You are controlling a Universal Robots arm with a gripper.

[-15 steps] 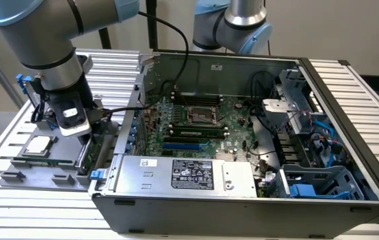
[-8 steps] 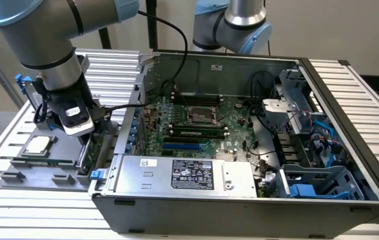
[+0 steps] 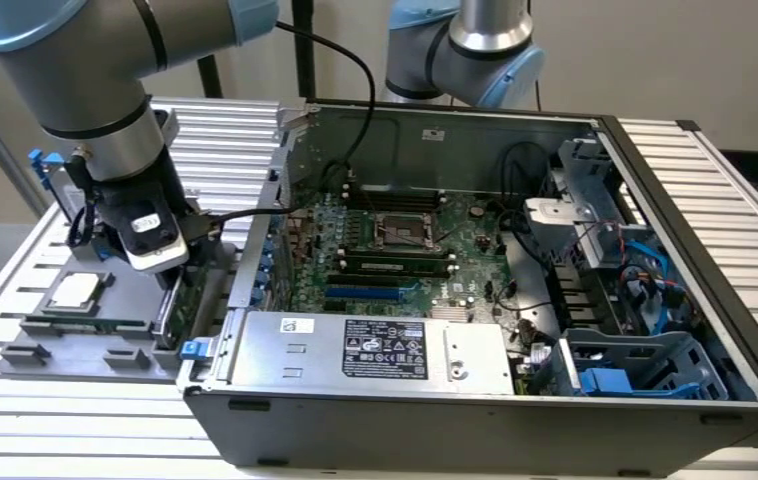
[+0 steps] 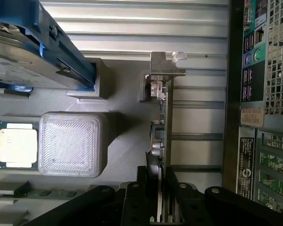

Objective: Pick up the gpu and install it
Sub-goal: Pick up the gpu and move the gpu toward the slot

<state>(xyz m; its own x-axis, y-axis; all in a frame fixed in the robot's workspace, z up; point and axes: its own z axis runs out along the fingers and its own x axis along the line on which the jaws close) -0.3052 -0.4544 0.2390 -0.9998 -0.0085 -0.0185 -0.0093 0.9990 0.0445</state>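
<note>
The gpu (image 4: 161,122) stands on edge in the grey holder (image 4: 122,94), seen edge-on with its silver end bracket (image 4: 165,66) at the far end. My gripper (image 4: 156,173) reaches down over it, one black finger on each side of the card, and appears shut on it. In the exterior view the gripper (image 3: 172,272) hangs low at the exterior view's left, just outside the open computer case (image 3: 486,410), with the gpu's green edge (image 3: 187,300) below it. I cannot tell whether the card has lifted out of its holder slot.
On the holder lie a CPU (image 4: 18,143), a clear square block (image 4: 70,143), a memory stick (image 3: 86,325) and a silver hard drive with blue rails (image 4: 33,52). The case's rear wall (image 4: 259,117) is close beside the card. Inside are the motherboard (image 3: 393,240) and power supply (image 3: 366,350). A second arm (image 3: 466,50) stands behind.
</note>
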